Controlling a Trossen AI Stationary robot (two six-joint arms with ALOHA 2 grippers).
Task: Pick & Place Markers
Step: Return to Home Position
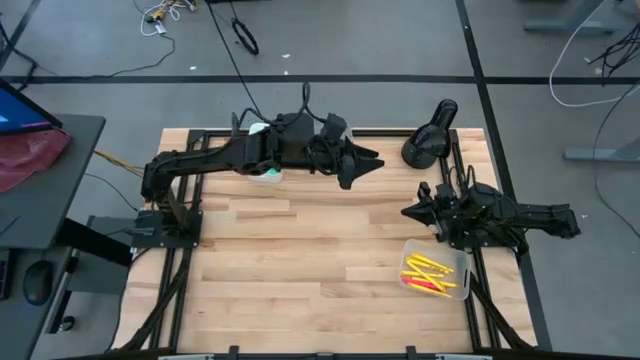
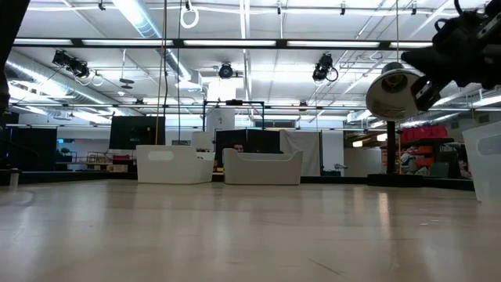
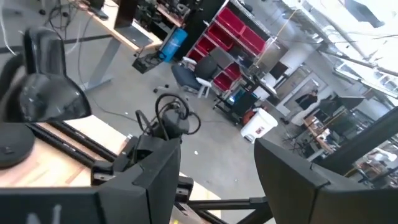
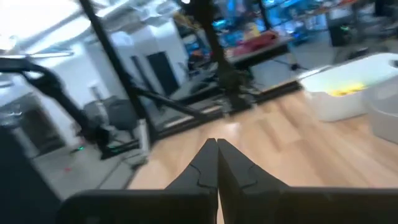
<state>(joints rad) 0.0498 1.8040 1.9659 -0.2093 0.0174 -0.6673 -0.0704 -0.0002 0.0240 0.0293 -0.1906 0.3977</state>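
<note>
Step in hand: by my reading, the left arm was going for the white bin with nothing carried yet, and the task looked unfinished, though no marker lay loose on the boards.
Left gripper: the left gripper (image 1: 374,163) hung over the far middle of the table, reaching right; its fingers (image 3: 155,180) stood apart with nothing between them.
Right gripper: the right gripper (image 1: 407,212) sat at the right side, pointing left, its jaws pressed together on nothing.
Markers: the thin yellow and red markers (image 1: 430,273) lay heaped in the clear rectangular plastic bin (image 1: 445,248) at the near right. More yellow showed in the white plastic bin (image 4: 339,99) at the far middle, under the left arm.
Doing it well: the left arm probably needed to draw back before gripping, so its links stayed clear of the white bin's wall. It also had to keep away from the black dome-headed desk lamp (image 1: 430,138) at the far right.
Right arm's care: folding straight back looked safest, staying off the clear bin just near of it.
Spacing: the two grippers were near each other, so slow, separate moves seemed wise.
Surface: a pale wooden plank tabletop (image 1: 300,250) in a black frame, mostly bare.
Room: grey floor with dark tape lines and loose cables; a dark side desk (image 1: 60,190) to the left; red shelving (image 3: 233,34) farther off.
</note>
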